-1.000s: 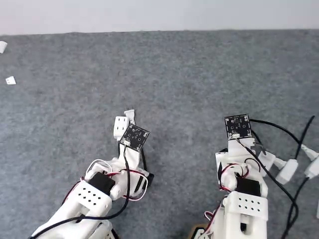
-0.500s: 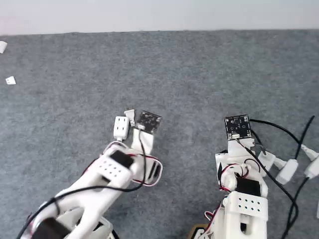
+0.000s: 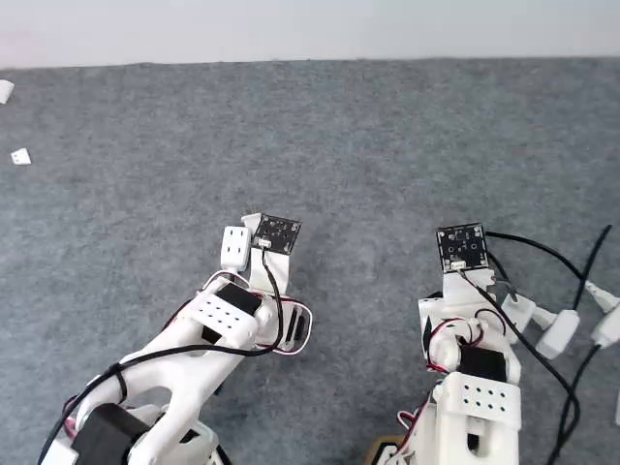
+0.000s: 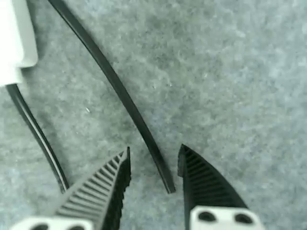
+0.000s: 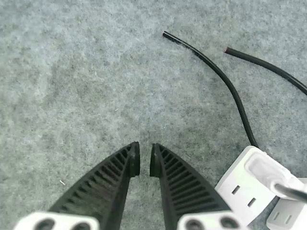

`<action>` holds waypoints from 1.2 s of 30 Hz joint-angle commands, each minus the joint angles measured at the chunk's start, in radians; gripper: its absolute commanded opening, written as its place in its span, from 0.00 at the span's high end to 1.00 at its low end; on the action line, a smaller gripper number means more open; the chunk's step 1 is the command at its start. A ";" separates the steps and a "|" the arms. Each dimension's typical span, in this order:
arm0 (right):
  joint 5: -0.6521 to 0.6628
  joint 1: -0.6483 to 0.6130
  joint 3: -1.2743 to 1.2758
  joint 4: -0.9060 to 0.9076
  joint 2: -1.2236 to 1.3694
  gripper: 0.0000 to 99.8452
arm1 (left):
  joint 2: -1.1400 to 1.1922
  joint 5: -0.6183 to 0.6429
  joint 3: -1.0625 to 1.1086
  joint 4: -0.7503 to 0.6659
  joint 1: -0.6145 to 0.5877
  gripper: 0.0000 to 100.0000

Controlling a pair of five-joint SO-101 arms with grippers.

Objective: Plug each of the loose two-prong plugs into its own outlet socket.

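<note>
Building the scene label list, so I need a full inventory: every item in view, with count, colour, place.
Grey carpet-like table surface: one, grey, under everything.
White rectangular plastic plug block: one, white, close beside the left arm's wrist.
White plastic plug and socket pieces: at least three, white, clustered beside the right arm.
Thin black cables: at least two, black, on the surface near the white pieces.
Small white scraps: two, white, at the table's far left edge in the high view.
Left gripper: one, black fingers, open astride a cable.
Right gripper: one, black fingers, nearly shut, holding nothing.
</note>
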 commanded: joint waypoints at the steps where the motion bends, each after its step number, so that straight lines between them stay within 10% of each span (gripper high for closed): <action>1: 0.009 0.005 -0.017 0.004 -0.021 0.95 | 0.020 0.012 -0.007 -0.097 0.048 0.94; 14: 0.009 0.007 -0.017 0.004 -0.021 0.95 | 0.144 0.009 -0.120 0.003 0.055 0.99; 25: 0.009 0.007 -0.017 0.004 -0.021 0.95 | -0.242 0.005 -0.222 0.305 0.186 0.99; 30: 0.009 0.007 -0.017 0.004 -0.021 0.95 | -0.397 -0.204 -0.272 0.440 0.198 0.99; 36: 0.009 0.007 -0.017 0.007 -0.021 0.95 | -0.376 -0.107 -0.239 0.362 0.061 0.99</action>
